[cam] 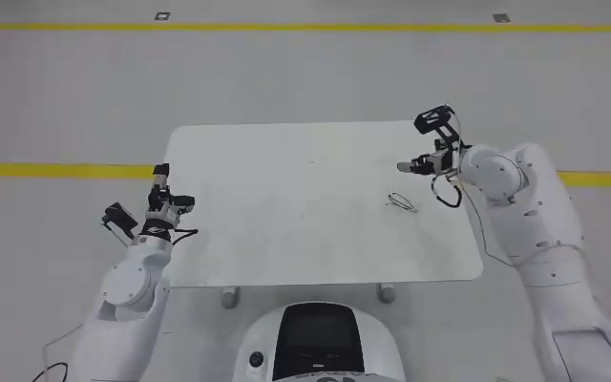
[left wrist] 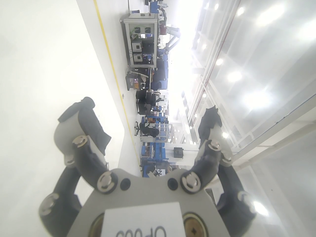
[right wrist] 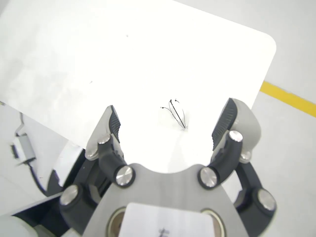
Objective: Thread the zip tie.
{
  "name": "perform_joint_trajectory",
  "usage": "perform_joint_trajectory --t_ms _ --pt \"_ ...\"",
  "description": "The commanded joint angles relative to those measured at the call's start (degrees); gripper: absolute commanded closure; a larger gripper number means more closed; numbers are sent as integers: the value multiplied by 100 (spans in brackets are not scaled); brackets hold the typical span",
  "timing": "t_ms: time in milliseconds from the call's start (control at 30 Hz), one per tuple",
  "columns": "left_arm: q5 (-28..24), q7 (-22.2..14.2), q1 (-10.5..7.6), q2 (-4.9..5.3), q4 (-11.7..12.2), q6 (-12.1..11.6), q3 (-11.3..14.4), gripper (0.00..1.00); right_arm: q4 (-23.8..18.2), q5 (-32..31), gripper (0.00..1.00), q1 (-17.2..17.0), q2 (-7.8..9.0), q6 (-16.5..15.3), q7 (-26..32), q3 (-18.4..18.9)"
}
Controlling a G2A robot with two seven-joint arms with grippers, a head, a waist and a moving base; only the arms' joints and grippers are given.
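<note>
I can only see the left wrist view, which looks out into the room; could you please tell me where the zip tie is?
Observer: The zip tie lies on the white table, near the table's edge on the robot's right side.
Operator: Thank you. Is the right pincer holding it?
Observer: No. The right pincer is open and empty, above the table and aimed at the zip tie.
Operator: And where does my left pincer sit relative to the table?
Observer: The left pincer is at the table's left edge, across the table from the zip tie.
</note>
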Motion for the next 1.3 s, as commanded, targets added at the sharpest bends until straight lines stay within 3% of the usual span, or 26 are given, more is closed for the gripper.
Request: perform_joint_trajectory --t_ms 0,300,667,933,1200,1267 --pt "0 0 0 0 0 0 0 0 165 -131 0 202 -7 -43 137 -315" --pt "0 0 0 0 0 0 0 0 871 53 0 1114 39 -43 431 -2520" --pt "0 0 0 0 0 0 0 0 896 91 0 1066 46 -43 308 -2530" --pt "0 0 0 0 0 0 0 0 1599 973 0 1468 54 -43 481 -2894" --pt "0 0 0 0 0 0 0 0 1599 973 0 1468 54 -43 481 -2894" --pt "0 0 0 0 0 0 0 0 1683 816 0 1415 62 -13 262 -2887"
